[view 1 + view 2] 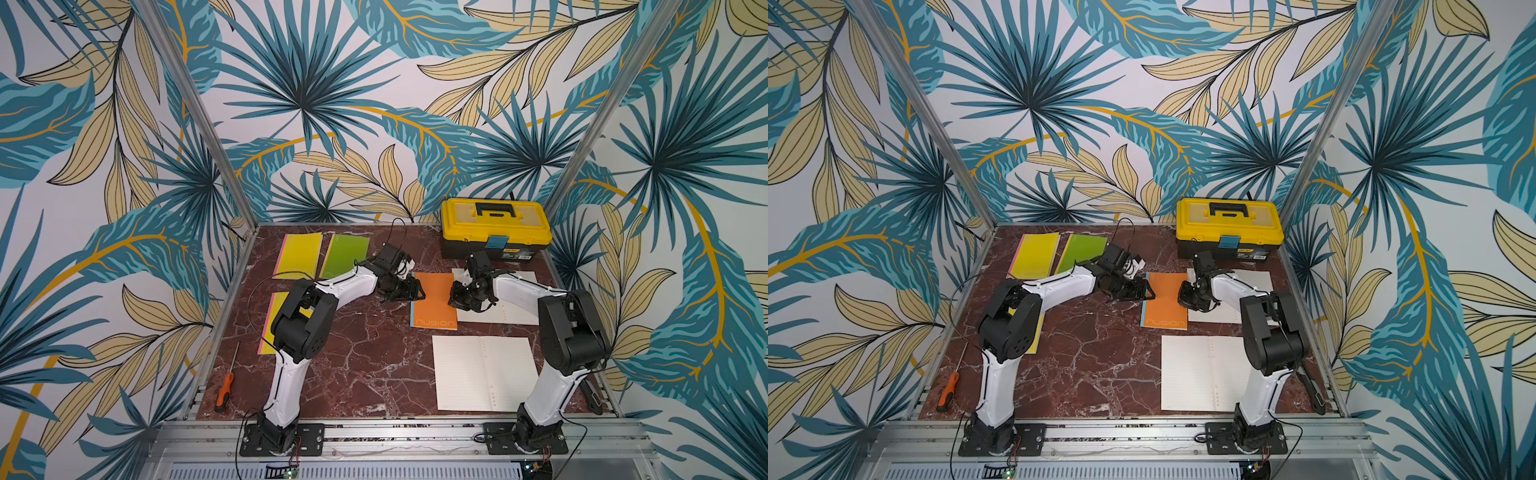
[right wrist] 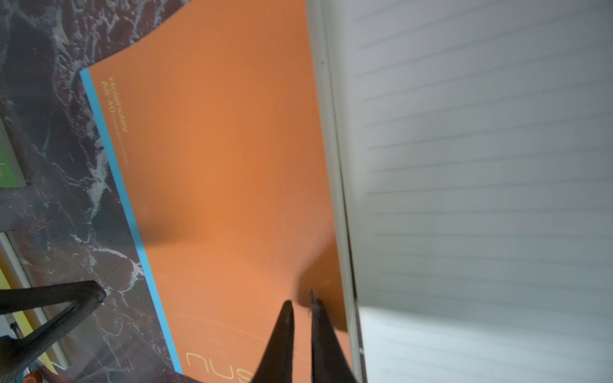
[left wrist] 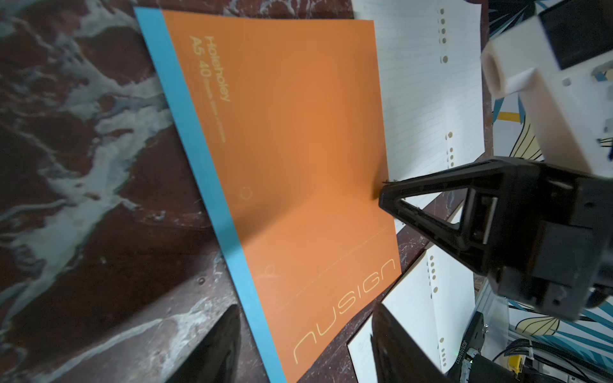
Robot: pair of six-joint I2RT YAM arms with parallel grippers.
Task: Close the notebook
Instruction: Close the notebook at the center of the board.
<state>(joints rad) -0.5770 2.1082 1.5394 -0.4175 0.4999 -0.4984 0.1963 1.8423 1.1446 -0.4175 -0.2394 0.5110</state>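
Right end effector (image 2: 302, 303) nearly shut, empty, my tips resting on the orange notebook (image 1: 432, 303) near its free edge, mid-frame on the bench (image 1: 353, 357). It lies closed and flat; I judge only withdrawal remains.

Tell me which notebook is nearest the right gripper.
The orange notebook with the blue spine, lying closed mid-table; the right gripper rests its tips on the cover.
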